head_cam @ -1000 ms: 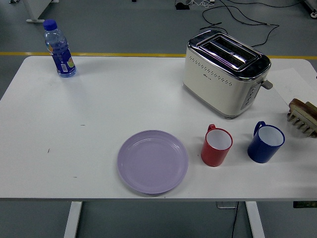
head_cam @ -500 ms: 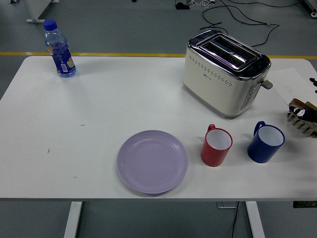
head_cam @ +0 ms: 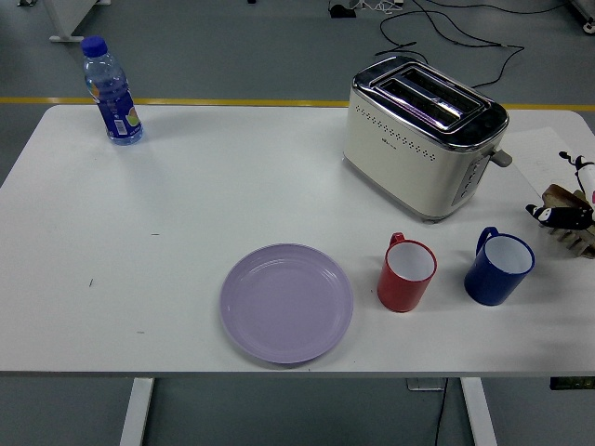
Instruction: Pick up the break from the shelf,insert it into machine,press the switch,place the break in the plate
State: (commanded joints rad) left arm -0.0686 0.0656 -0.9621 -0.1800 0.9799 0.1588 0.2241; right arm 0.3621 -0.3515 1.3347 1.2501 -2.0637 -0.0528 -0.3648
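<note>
The white desk (head_cam: 186,204) fills most of the view, and most of its left half lies open, well away from the right hand (head_cam: 569,200), which only just enters at the desk's right edge. Just left of that hand, toward the far side, stands one cream and chrome toaster (head_cam: 423,139), both slots on top showing nothing inside; a small mark on its side is too small to read. Farther to the hand's left and nearer the front edge lies one lilac plate (head_cam: 286,302), bare. Between plate and hand stand two mugs: a blue mug (head_cam: 499,268) near the hand, a red mug (head_cam: 406,273) beside it on the far side from the hand. One water bottle (head_cam: 111,91) with a blue label, print unreadable, stands at the far left corner, well apart from the hand. Right at the hand is one wooden rack (head_cam: 569,228) with the brown bread (head_cam: 558,195) on it; thin black fingers (head_cam: 548,214) show over the bread, but whether they hold it I cannot tell.
</note>
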